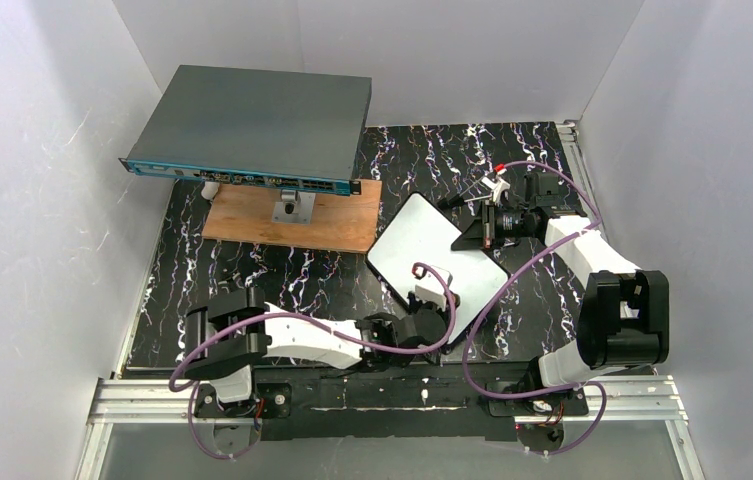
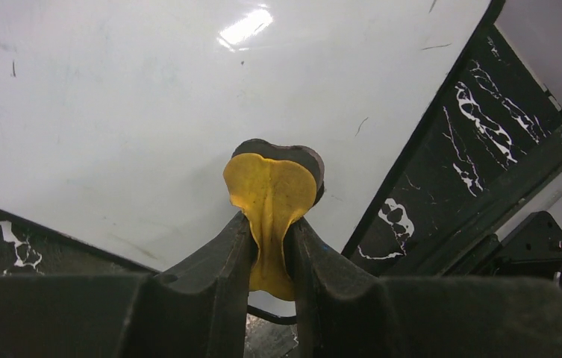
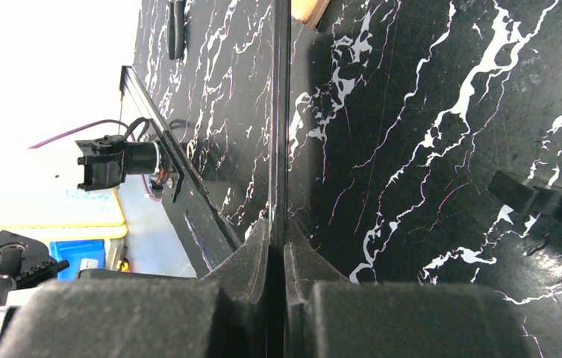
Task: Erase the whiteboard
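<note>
Pinching a yellow pad (image 2: 270, 190) against the whiteboard (image 2: 113, 112), left gripper (image 2: 270, 227); right gripper (image 3: 278, 233) clamped on its edge

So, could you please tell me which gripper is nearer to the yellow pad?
Left gripper: it pinches the yellow pad on the whiteboard. The right gripper clamps the board's far right edge.

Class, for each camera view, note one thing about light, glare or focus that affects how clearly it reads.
Left wrist: a bright glare patch on the whiteboard near the top; the left gripper, pinching a yellow sponge, is dark and soft up close. Right wrist: the upper left is washed out to white. Top view: even light, sharp, no glare on the board.
</note>
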